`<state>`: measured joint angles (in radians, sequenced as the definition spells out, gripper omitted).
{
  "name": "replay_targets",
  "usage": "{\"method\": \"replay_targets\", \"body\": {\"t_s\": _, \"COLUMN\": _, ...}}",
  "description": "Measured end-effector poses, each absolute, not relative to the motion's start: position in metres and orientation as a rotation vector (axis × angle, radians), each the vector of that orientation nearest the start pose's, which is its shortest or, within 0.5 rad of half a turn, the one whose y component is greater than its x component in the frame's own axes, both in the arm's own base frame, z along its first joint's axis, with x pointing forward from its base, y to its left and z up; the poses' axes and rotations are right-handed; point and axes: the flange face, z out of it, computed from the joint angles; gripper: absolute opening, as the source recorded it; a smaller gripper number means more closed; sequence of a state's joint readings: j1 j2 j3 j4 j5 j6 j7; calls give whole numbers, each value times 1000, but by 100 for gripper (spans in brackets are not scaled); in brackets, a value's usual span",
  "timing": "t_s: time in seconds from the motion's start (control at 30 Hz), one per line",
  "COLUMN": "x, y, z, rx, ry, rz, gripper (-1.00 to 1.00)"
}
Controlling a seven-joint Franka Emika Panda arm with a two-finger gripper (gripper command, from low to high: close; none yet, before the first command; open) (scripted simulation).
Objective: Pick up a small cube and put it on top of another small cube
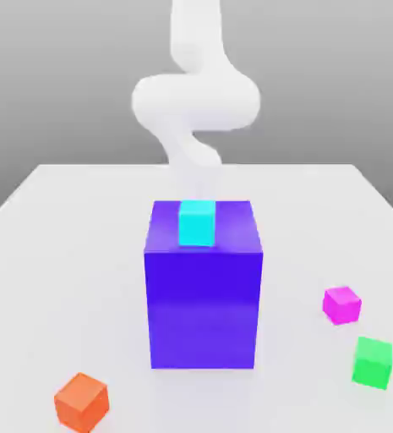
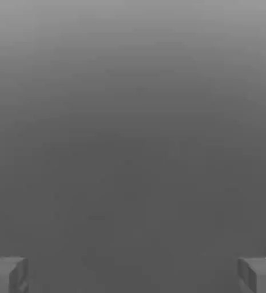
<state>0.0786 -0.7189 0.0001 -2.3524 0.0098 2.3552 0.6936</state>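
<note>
One magenta cube [image 1: 341,305] to fetch, right of the blue-violet block [image 1: 203,309]; gripper [image 2: 133,276] wide open, empty, probably pre-approach; next, align above cube.

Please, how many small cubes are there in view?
4. The cyan cube is on the blue-violet block. At the exterior view's right, the magenta cube and green cube; at its left, the orange cube. The block may hide others.
</note>
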Motion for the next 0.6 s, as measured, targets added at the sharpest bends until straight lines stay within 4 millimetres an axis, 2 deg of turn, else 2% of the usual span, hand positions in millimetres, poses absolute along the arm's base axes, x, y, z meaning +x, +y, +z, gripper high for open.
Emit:
{"method": "replay_targets", "body": {"t_s": 0.07, "x": 399, "y": 61, "z": 615, "rx": -2691, "ry": 626, "rz": -860, "gripper": 0}}
{"method": "replay_targets", "body": {"t_s": 0.13, "x": 411, "y": 91, "z": 570, "rx": -2779, "ry": 428, "rz": -781, "gripper": 0}}
{"method": "replay_targets", "body": {"t_s": 0.27, "x": 413, "y": 152, "z": 479, "rx": -2902, "ry": 13, "rz": -622, "gripper": 0}}
{"method": "replay_targets", "body": {"t_s": 0.33, "x": 404, "y": 181, "z": 434, "rx": -2936, "ry": -204, "rz": -540, "gripper": 0}}
{"method": "replay_targets", "body": {"t_s": 0.43, "x": 380, "y": 218, "z": 368, "rx": -2952, "ry": -538, "rz": -413, "gripper": 0}}
{"method": "replay_targets", "body": {"t_s": 0.6, "x": 316, "y": 259, "z": 266, "rx": -2883, "ry": -1098, "rz": -193, "gripper": 0}}
